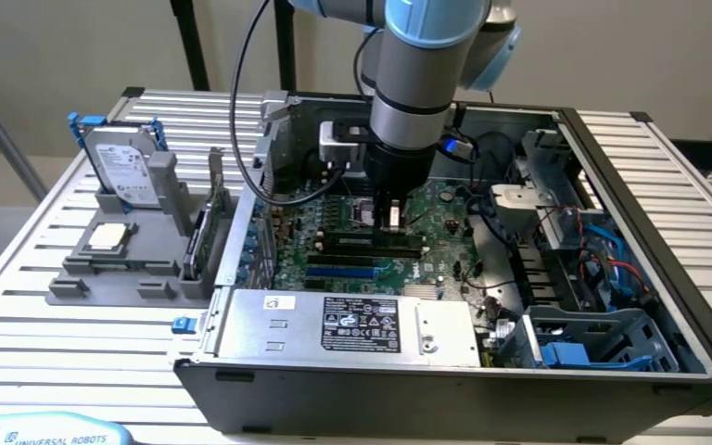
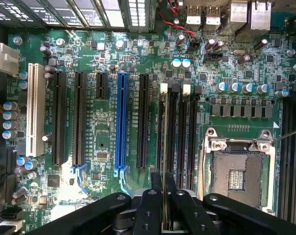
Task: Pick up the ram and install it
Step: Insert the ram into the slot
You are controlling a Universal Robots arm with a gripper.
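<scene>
- Seen from the exterior view's left and working across, first comes the slatted tabletop (image 1: 34, 324), which carries a grey fixture (image 1: 108, 269) well apart from the pincer (image 1: 391, 222), on the exterior view's left of it.
- Hard drive (image 1: 125, 167): stands upright in the fixture, probably so it can be gripped by its edges. Far from the pincer.
- Processor chip (image 1: 108, 236): lies flat in a fixture pocket in front of the drive.
- Expansion card (image 1: 214, 218): stands on edge at the fixture's near-case end, between the fixture and the computer case (image 1: 455, 389). It is not the task's part.
- Power supply (image 1: 356, 324): silver box with a label, inside the case, nearer the camera than the pincer.
- Blue slot (image 2: 121, 122): on the motherboard (image 2: 99, 142), a few slots over from the pincer. Empty.
- Pincer: lowered into the open case and closed to a narrow gap on the ram (image 2: 163, 137), one finger on each flat face.
- Ram: seen edge-on in the wrist view as a thin line running along the memory slots (image 2: 173, 132). It is held lengthwise over them, evidently so it can drop straight in. Whether it already touches a slot cannot be told.
- Processor socket (image 2: 238, 169): empty, just beside the memory slots on the far side from the blue slot.
- Drive cage (image 1: 591, 343): at the case's corner, well to the exterior view's right of the pincer.
</scene>
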